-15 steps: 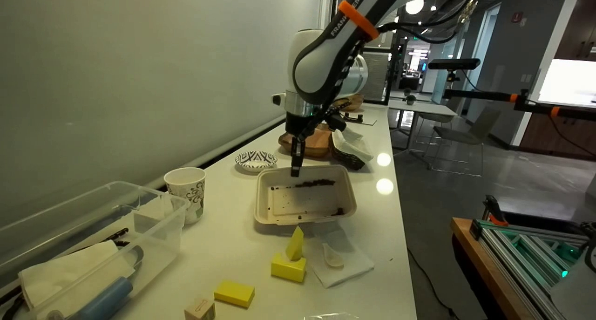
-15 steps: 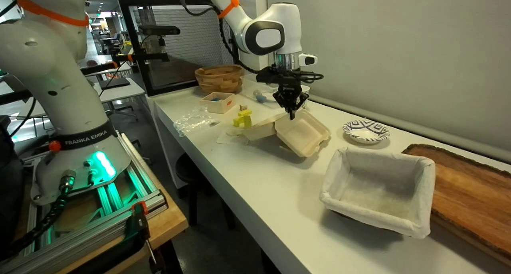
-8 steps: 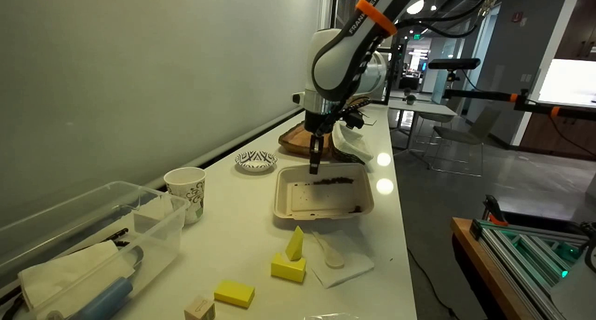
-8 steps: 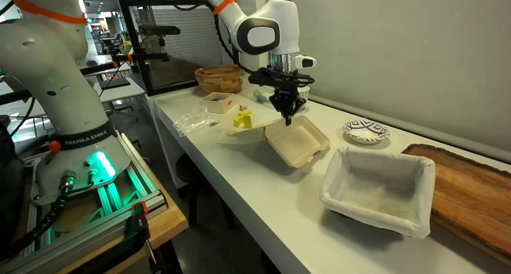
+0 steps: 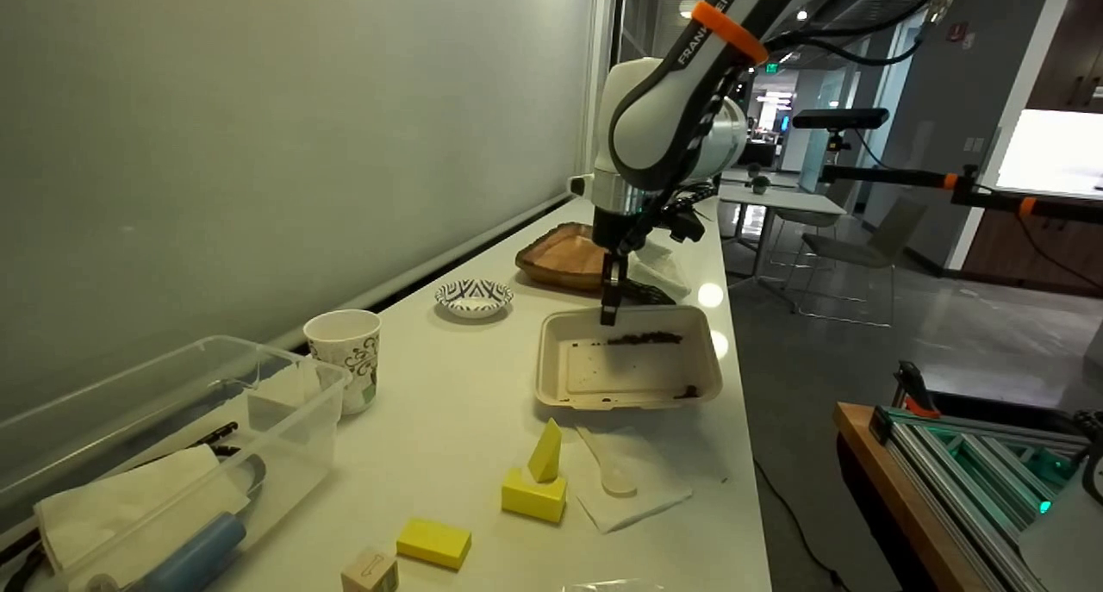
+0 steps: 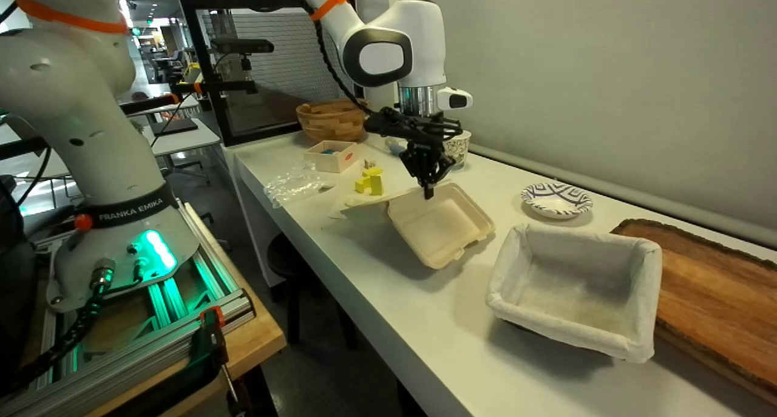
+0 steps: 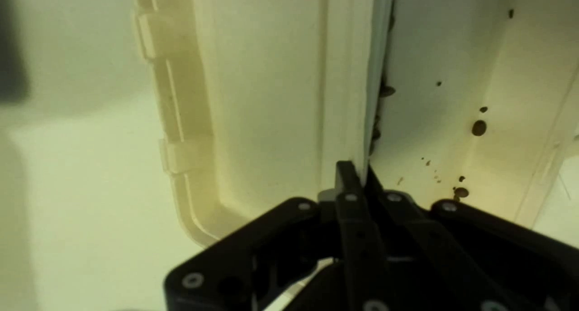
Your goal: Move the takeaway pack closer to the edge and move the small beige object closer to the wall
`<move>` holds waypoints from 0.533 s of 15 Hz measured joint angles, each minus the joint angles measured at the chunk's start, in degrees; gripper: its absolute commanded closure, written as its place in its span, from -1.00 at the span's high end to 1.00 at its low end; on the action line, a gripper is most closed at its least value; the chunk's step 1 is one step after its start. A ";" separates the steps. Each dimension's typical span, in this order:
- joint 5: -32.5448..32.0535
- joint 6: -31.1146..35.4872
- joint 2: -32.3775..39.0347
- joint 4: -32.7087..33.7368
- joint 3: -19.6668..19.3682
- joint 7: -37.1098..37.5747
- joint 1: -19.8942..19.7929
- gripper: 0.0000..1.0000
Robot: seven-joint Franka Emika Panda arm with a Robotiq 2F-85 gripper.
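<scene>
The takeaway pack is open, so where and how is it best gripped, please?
Probably by the raised fold between the two halves of the takeaway pack, from above: the fold is thin and faces up, and in the wrist view the gripper pinches it.

My wrist view is blurred — its top edge crops the takeaway pack (image 7: 267, 98), and the end effector (image 7: 359, 171) hides part of it. The dark specks (image 7: 479, 128) I find too small to name. In an exterior view the frame cuts off the clear bin (image 5: 297, 454); in an exterior view the lined basket (image 6: 561, 326) hides some of the wooden board (image 6: 722, 283) — itself cropped.
</scene>
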 measured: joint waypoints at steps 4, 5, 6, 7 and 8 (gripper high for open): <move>0.00 0.00 -0.90 -2.70 -0.73 -0.78 -0.44 -0.98; 0.00 -0.02 -0.98 -3.27 -0.93 -0.95 -0.50 -0.98; 0.00 -0.03 -1.04 -3.78 -1.16 -1.08 -0.52 -0.98; 0.00 -0.03 -1.04 -4.28 -1.44 -1.19 -0.53 -0.98; 0.00 -0.03 -1.03 -4.69 -1.69 -1.33 -0.57 -0.98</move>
